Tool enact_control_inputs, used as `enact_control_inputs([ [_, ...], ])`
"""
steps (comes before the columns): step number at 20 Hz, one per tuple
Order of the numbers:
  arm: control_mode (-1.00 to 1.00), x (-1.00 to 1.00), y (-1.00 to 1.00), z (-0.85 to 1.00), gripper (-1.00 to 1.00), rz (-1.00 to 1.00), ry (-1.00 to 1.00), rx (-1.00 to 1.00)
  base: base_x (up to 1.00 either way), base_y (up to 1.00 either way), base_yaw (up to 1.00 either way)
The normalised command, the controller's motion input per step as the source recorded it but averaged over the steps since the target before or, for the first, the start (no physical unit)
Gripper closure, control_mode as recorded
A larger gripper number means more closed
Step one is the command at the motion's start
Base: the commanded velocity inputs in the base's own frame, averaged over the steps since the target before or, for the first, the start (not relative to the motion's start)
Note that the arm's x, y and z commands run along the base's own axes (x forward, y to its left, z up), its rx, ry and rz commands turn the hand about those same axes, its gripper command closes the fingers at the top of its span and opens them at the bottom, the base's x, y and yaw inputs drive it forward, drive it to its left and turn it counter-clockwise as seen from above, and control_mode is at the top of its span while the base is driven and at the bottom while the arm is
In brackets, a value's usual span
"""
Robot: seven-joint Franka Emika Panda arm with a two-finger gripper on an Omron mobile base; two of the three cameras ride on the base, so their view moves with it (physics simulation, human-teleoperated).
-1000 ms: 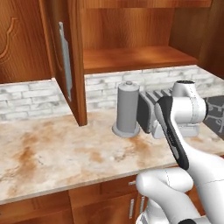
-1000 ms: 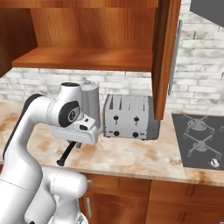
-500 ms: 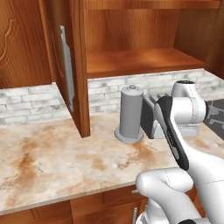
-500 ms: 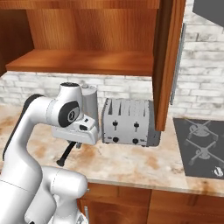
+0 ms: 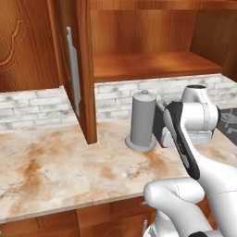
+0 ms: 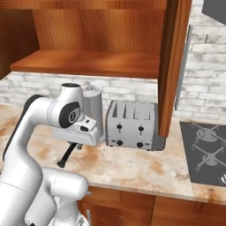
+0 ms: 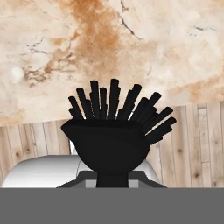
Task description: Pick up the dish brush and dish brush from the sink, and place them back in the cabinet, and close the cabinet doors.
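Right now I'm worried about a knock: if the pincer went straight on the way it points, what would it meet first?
Probably the marbled countertop near its front edge: the hand view looks down past the black dish brush bristles onto it, wooden floor beyond. Depth is unclear.

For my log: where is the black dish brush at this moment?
In the hand view the black dish brush sits between the fingers, above the marble counter.

The dish brush (image 7: 114,131) is all black, bristles included, against a cream worktop (image 7: 131,48) marbled with rust-brown blotches, while the cabinet (image 5: 152,65) is reddish-brown wood, the backsplash (image 6: 207,84) whitish-grey brick, the toaster (image 6: 132,126) silver-grey, and the canister (image 5: 142,119) plain grey.
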Motion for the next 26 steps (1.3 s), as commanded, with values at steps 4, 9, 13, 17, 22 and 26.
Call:
enact_control_inputs([
  [4,1.00,0.00,0.00,0.00,1.00,0.00,0.00,0.00,0.14,0.00,0.15],
  [9,1.00,0.00,0.00,0.00,1.00,0.00,0.00,0.00,0.23,0.00,0.06],
  [13,-1.00,0.14,0.00,0.00,1.00,0.00,-0.01,0.00,0.18,0.00,0.00],
  [17,-1.00,0.25,0.00,0.24,1.00,0.00,-0.09,0.00,0.00,0.00,0.00],
  [22,-1.00,0.21,-0.09,0.30,1.00,0.00,-0.11,0.00,0.00,0.00,0.00],
  [26,-1.00,0.27,-0.01,0.44,1.00,0.00,-0.07,0.00,0.00,0.00,0.00],
])
